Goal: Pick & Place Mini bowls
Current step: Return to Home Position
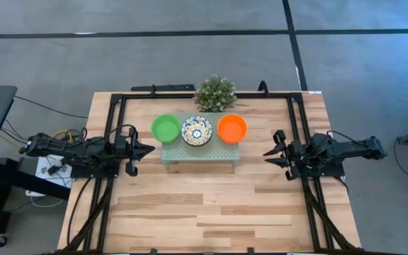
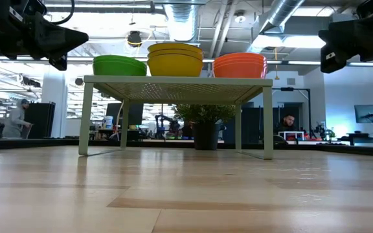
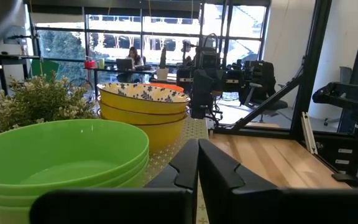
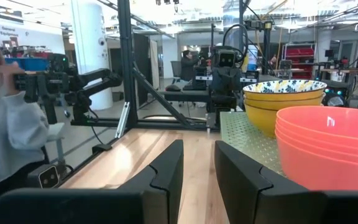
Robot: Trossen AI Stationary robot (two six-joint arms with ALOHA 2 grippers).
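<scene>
Three stacks of mini bowls stand on the pale green perforated platform (image 1: 200, 151). The green stack (image 1: 166, 128) is toward the table's left. The blue-yellow patterned stack (image 1: 197, 130), yellow outside (image 2: 175, 59), is in the middle. The orange-red stack (image 1: 232, 128) is toward the right. My left gripper (image 1: 151, 149) hovers shut just left of the platform, level with the green bowls (image 3: 61, 158). My right gripper (image 1: 266, 153) hovers open just right of the platform, beside the orange-red bowls (image 4: 328, 146). Both point at the platform and touch nothing.
A small bushy plant (image 1: 215, 92) stands behind the platform at the table's far edge. A black frame (image 1: 112, 120) runs along the table's left, right and far sides. Bare wood (image 1: 204, 205) lies between the platform and the near edge. A person (image 4: 5, 118) shows beyond the table.
</scene>
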